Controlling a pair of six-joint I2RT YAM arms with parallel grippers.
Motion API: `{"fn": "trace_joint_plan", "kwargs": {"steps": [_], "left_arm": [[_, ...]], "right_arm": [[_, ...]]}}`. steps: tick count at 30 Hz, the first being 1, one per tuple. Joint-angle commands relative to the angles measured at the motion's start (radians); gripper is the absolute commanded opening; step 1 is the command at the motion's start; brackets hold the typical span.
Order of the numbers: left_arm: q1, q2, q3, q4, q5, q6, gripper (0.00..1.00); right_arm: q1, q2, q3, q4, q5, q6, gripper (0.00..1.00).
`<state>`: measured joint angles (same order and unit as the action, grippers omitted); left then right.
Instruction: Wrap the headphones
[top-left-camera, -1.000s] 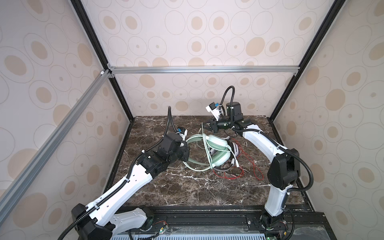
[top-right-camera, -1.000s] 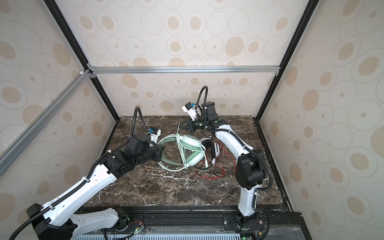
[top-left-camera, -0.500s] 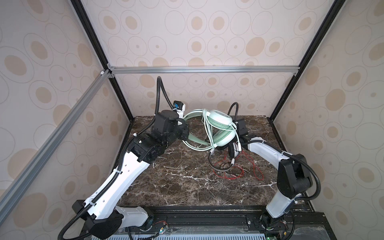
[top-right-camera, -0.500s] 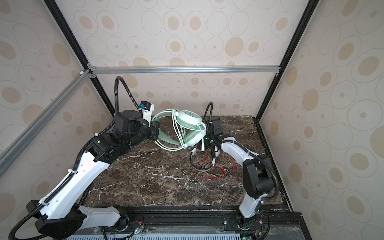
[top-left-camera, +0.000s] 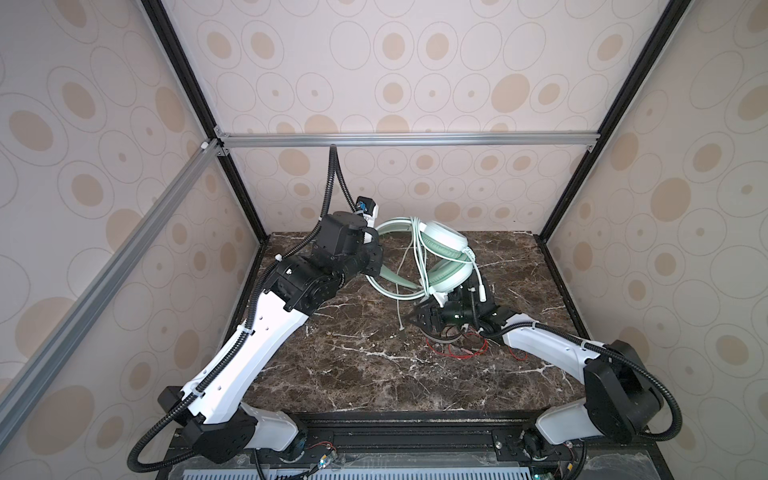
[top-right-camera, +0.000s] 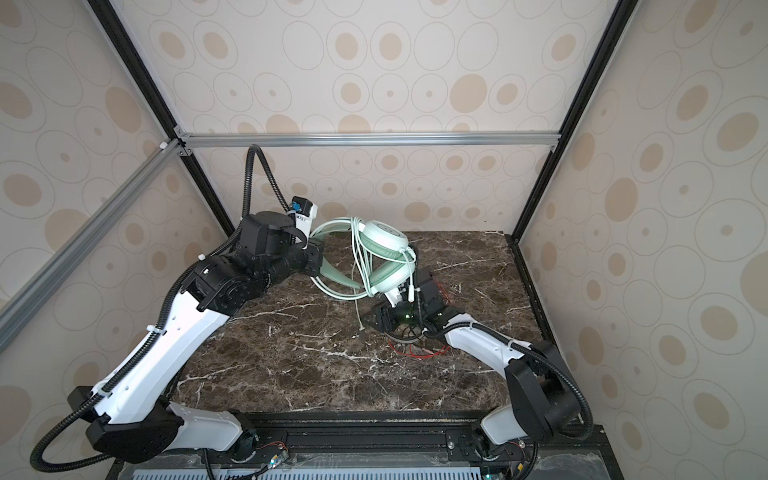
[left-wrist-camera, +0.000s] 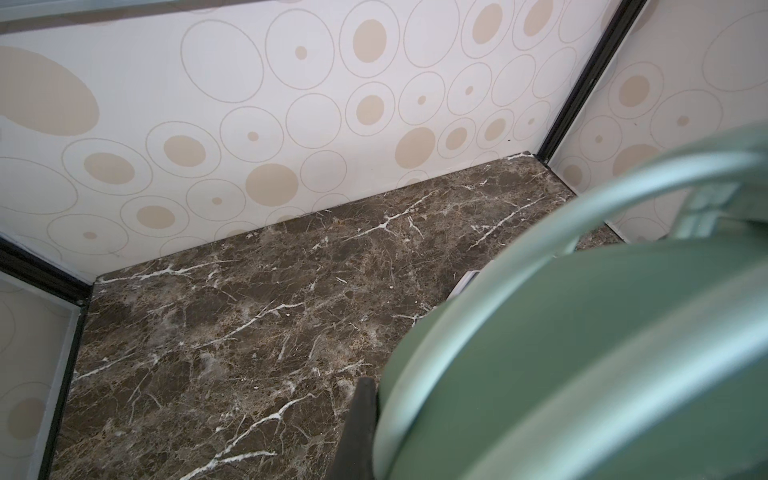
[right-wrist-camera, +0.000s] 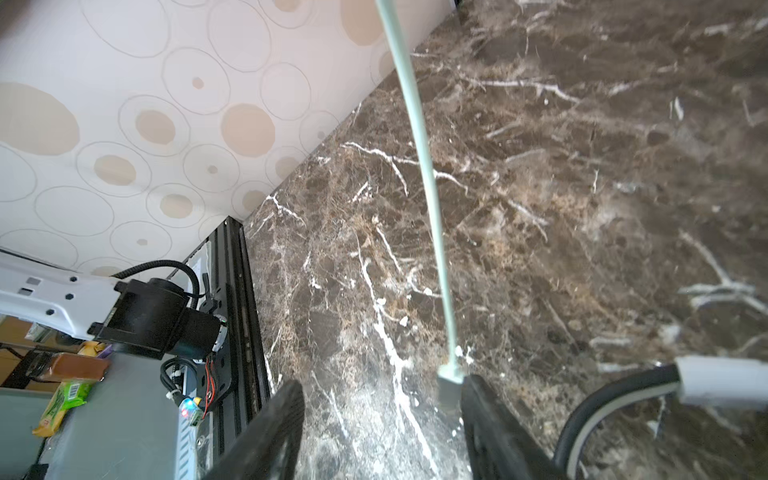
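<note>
My left gripper (top-left-camera: 376, 266) (top-right-camera: 318, 262) is shut on the headband of the mint-green headphones (top-left-camera: 444, 241) (top-right-camera: 382, 236) and holds them above the table, with the pale green cable looped over the ear cups. In the left wrist view the headband (left-wrist-camera: 582, 353) fills the frame beside one dark finger (left-wrist-camera: 361, 411). One cable end (top-left-camera: 400, 316) (top-right-camera: 358, 320) hangs down to the marble. My right gripper (top-left-camera: 419, 319) (top-right-camera: 374, 320) (right-wrist-camera: 382, 384) stands open low over the table, the cable's plug (right-wrist-camera: 451, 380) just inside one finger. The white-and-black headphones lie mostly hidden under that gripper; their red cable (top-left-camera: 461, 353) (top-right-camera: 419, 351) shows.
The marble table (top-left-camera: 365, 374) (top-right-camera: 311, 374) is boxed in by patterned walls on three sides with black frame posts. A black rail (top-left-camera: 415, 432) carrying both arm bases runs along the front edge. A grey band and a white part (right-wrist-camera: 723, 382) lie beside the right gripper.
The left gripper lifted the mint-green headphones off the table toward the back. The right gripper opened, came down from the back and now sits low at the hanging cable end.
</note>
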<state>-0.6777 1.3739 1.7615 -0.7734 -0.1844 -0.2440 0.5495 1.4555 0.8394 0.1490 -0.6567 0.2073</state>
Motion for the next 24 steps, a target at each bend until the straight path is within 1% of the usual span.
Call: {"fn": "trace_joint_plan", "kwargs": {"steps": [1,3,5,6,7,8,11,12,13,14,21,24], "left_arm": [[0.003,-0.014,0.071,0.062,0.017,-0.009,0.00],[0.004,-0.013,0.073,0.057,0.020,-0.007,0.00],[0.004,-0.012,0.073,0.056,0.020,-0.006,0.00],[0.004,-0.012,0.073,0.053,0.020,-0.003,0.00],[0.003,-0.012,0.073,0.053,0.022,-0.002,0.00],[0.003,-0.013,0.073,0.053,0.022,0.000,0.00],[0.004,-0.010,0.073,0.055,0.022,0.000,0.00],[0.004,-0.010,0.072,0.056,0.022,0.002,0.00],[0.003,-0.010,0.073,0.056,0.022,0.003,0.00],[0.003,-0.009,0.072,0.055,0.021,0.002,0.00],[0.003,-0.014,0.060,0.055,0.022,-0.001,0.00],[0.003,-0.021,0.055,0.056,0.019,-0.002,0.00]], "right_arm": [[-0.006,0.035,-0.019,0.095,0.047,0.048,0.62],[-0.005,0.056,-0.012,0.086,0.061,0.045,0.62],[-0.005,0.071,-0.005,0.070,0.103,0.047,0.63],[-0.005,0.077,0.001,0.064,0.126,0.050,0.65],[-0.005,0.085,0.008,0.052,0.150,0.053,0.72],[-0.006,0.092,0.017,0.038,0.167,0.055,0.74],[-0.005,0.109,0.035,0.027,0.172,0.057,0.75],[-0.004,0.114,0.040,0.025,0.176,0.061,0.77],[-0.004,0.118,0.045,0.020,0.181,0.061,0.82],[-0.001,0.124,0.048,0.017,0.185,0.063,0.99],[0.029,0.195,0.088,0.001,0.196,0.047,1.00],[0.058,0.228,0.115,-0.014,0.184,0.000,0.98]]}}
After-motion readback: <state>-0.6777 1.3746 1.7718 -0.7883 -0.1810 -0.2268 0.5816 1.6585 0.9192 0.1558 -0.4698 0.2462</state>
